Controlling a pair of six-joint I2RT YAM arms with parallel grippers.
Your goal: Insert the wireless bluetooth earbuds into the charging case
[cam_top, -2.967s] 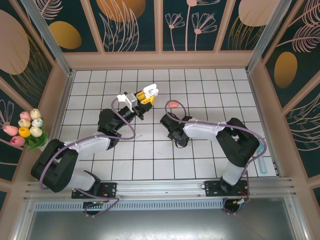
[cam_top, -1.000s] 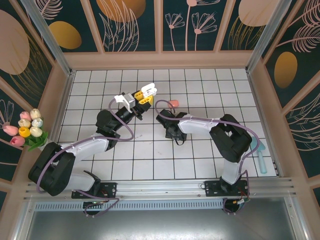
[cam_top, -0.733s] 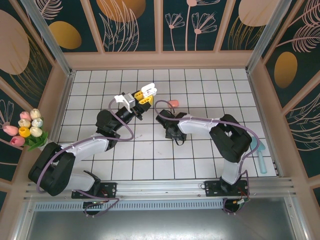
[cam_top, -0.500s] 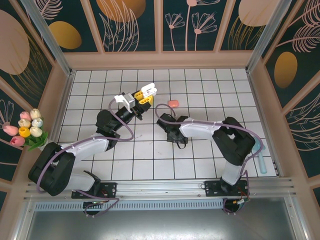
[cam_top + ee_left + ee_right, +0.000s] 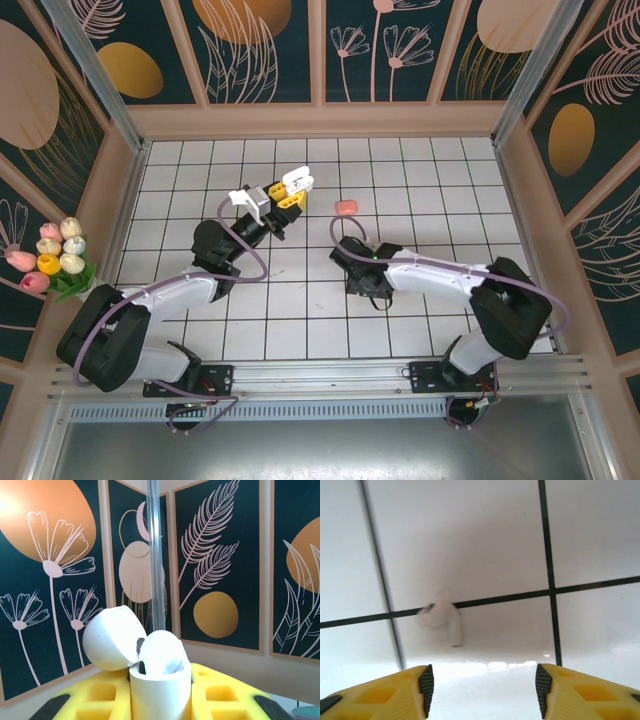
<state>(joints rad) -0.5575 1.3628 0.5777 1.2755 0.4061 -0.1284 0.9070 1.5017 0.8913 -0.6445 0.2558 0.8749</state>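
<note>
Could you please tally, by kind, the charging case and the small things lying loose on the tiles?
White charging case: 1
White earbud on the tiles: 1
Salmon-pink item on the tiles: 1
Total: 3

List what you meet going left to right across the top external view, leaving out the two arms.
bunch of tulips → white charging case → small pink object

**Lighting / image quality**

Top view: bright, even light from overhead, sharp throughout, shadows faint.
Right wrist view: blurred; white earbud (image 5: 442, 622) smeared, glare patch on tile (image 5: 510, 666).
Left wrist view: charging case (image 5: 160, 690) slightly soft, close to lens; wall panels (image 5: 220, 565) crisp.
</note>
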